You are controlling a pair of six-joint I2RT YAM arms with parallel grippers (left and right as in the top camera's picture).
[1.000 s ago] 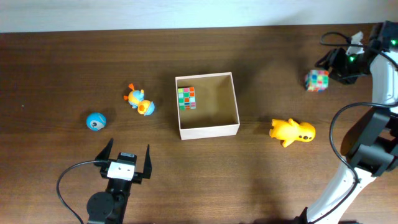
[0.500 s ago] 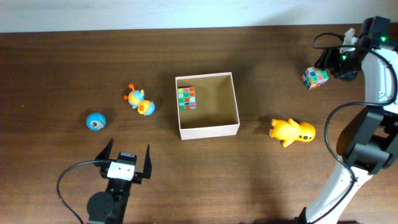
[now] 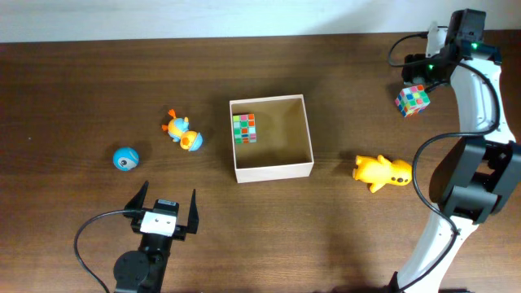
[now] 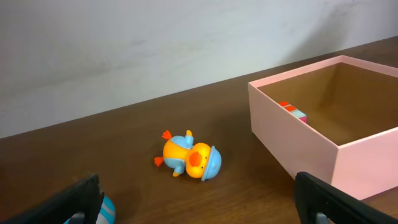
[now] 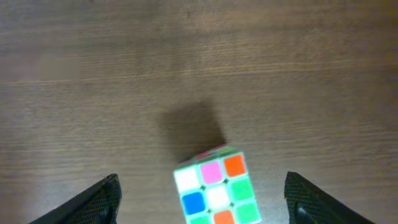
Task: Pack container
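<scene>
Sitting in container (image 3: 273,171): one colour cube (image 3: 244,128); left fingers (image 3: 194,208), right fingers (image 5: 93,200) spread, empty.

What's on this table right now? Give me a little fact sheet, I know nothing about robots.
container: open box, mid-table, one colour cube inside by its left wall
outside, left side: bird toy, blue ball
outside, right side: yellow duck, second colour cube
left gripper: open, empty
right gripper: open, over the second colour cube, not touching it
</scene>
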